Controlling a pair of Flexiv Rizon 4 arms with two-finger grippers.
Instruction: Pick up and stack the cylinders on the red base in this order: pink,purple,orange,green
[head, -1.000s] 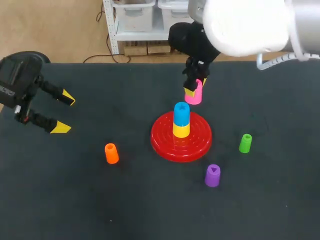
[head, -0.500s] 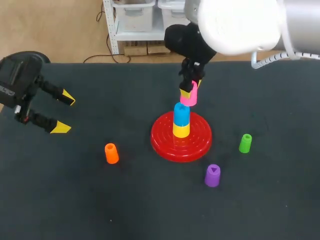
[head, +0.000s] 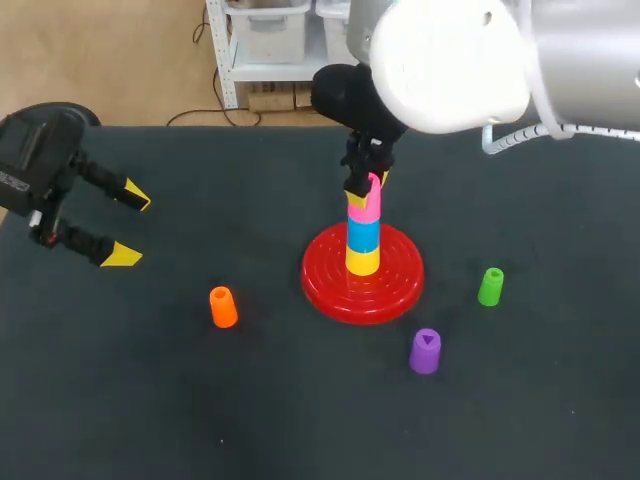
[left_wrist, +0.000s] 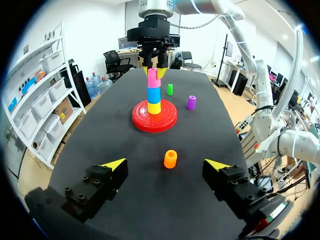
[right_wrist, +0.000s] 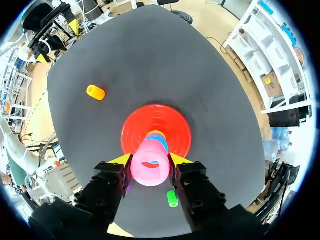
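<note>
The red base (head: 330, 283) (left_wrist: 145, 120) (right_wrist: 135, 125) carries a yellow cylinder (head: 362, 262) with a blue one (head: 363, 235) on top. My right gripper (head: 366, 186) (right_wrist: 149, 159) is shut on the pink cylinder (head: 366, 203) (right_wrist: 148, 169) (left_wrist: 152, 78), holding it right over the blue one. The purple cylinder (head: 425, 350) (left_wrist: 191, 102) stands in front of the base, the green one (head: 490, 286) (left_wrist: 170, 89) (right_wrist: 172, 198) to its right, the orange one (head: 223, 306) (left_wrist: 170, 159) (right_wrist: 95, 92) to its left. My left gripper (head: 127, 225) (left_wrist: 165, 164) stands open at the table's far left, holding nothing.
Dark table surface (head: 150, 400) spreads around the base, with the loose cylinders well apart from one another.
My right gripper has carried the pink cylinder from behind and right of the base to directly over the blue and yellow stack. The left arm has kept still.
</note>
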